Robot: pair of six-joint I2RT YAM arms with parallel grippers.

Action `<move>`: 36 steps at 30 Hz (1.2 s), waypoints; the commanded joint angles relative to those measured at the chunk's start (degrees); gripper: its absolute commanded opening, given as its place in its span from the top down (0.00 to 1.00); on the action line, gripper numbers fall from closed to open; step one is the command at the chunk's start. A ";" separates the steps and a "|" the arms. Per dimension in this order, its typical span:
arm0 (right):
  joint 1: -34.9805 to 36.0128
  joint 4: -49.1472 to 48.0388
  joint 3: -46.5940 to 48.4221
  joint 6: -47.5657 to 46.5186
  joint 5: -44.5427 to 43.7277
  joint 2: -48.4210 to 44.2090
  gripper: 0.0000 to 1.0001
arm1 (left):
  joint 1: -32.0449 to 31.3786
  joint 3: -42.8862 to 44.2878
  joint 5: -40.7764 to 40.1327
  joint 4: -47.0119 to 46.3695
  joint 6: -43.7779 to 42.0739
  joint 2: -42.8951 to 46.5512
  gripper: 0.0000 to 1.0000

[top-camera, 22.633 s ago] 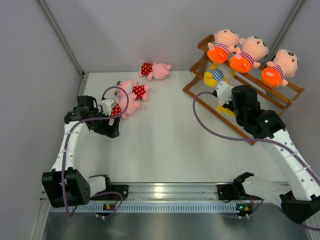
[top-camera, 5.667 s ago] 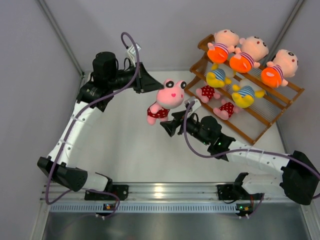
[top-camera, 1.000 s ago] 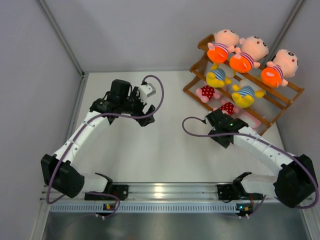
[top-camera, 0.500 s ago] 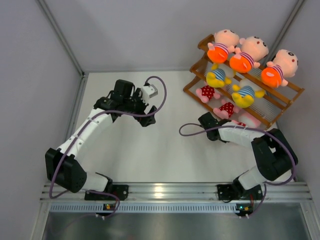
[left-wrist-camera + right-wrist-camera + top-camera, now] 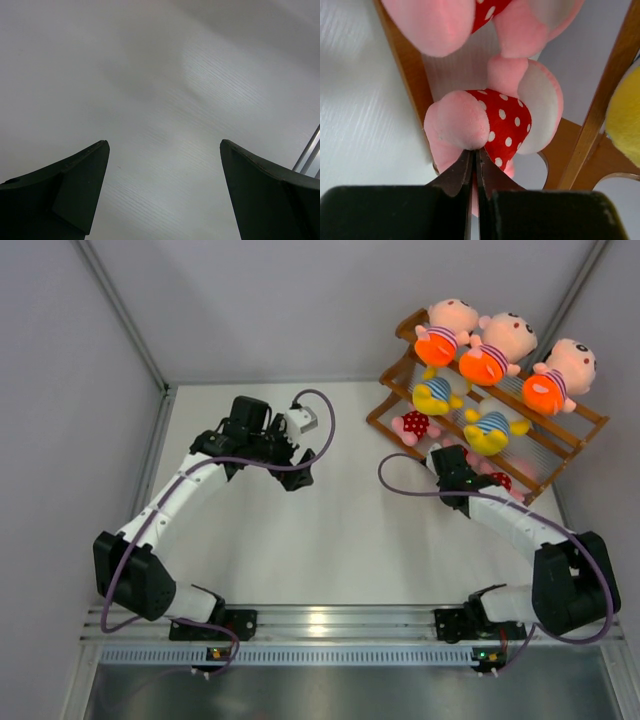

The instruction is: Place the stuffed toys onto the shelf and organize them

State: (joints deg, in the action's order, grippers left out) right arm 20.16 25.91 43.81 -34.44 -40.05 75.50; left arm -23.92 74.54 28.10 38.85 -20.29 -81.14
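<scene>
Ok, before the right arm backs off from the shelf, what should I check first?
1. Three peach-headed dolls on the top tier of the shelf: ok.
2. Two yellow dolls on the middle tier: ok.
3. Left gripper open and empty: ok.
4. Right gripper free of the pink polka-dot doll: cannot tell; jaws closed, tips against its cloth.
5. All pink dolls seated on the bottom tier: cannot tell; the arm hides part.
</scene>
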 commanded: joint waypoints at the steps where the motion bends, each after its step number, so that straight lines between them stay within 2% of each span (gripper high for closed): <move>1: -3.89 -6.66 -0.83 -3.97 4.80 -1.24 1.00 | 0.19 2.36 1.44 -0.36 -1.15 -0.33 0.02; 6: -5.13 -11.84 -1.36 -6.96 6.12 1.57 1.00 | 0.28 2.27 1.00 -0.44 -1.15 -0.42 0.02; 9: -5.49 -11.41 -0.23 -7.58 6.21 3.50 1.00 | 0.54 2.27 0.56 -0.35 -1.33 -0.24 0.02; 10: -5.49 -10.89 0.30 -6.71 6.48 3.77 0.97 | 0.54 2.27 0.21 -0.35 -1.41 -0.24 0.02; 11: -5.40 -9.40 0.92 -6.18 7.09 3.95 0.89 | 0.54 2.36 -0.06 -0.35 -1.50 -0.24 0.02; 12: -5.14 -8.61 1.79 -5.56 7.09 3.95 0.65 | 0.63 2.36 -0.15 -0.35 -1.50 -0.33 0.02; 13: -4.87 -7.64 2.15 -4.60 7.18 3.77 0.49 | 0.63 2.36 -0.41 -0.35 -1.50 -0.33 0.02; 15: -3.65 -5.45 2.42 -4.15 6.40 2.99 0.35 | 0.63 2.36 -0.41 -0.35 -1.42 -0.33 0.02; 22: 3.29 1.85 3.20 -0.46 4.90 -3.43 0.17 | 0.63 1.92 -0.76 -0.35 -0.45 1.34 0.02; 27: 12.25 9.14 6.36 5.15 2.88 -8.26 0.12 | 0.63 -0.09 -2.16 -0.27 0.17 3.97 0.02; 33: 13.59 21.98 11.46 23.85 4.79 -13.27 0.10 | 0.72 -3.78 -11.56 1.93 -2.20 9.86 0.02; 35: 13.50 24.70 12.52 27.04 5.86 -15.55 0.10 | 0.81 -5.89 -15.51 2.46 -3.08 11.79 0.02; 36: 13.50 28.80 14.70 31.40 4.73 -15.91 0.06 | 0.81 -6.68 -16.92 2.98 -3.08 12.41 0.02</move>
State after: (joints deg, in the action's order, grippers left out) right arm 33.26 44.16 53.34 -15.79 -35.29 62.89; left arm -23.55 69.95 17.87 40.03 -21.63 -71.46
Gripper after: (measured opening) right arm 0.920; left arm 0.983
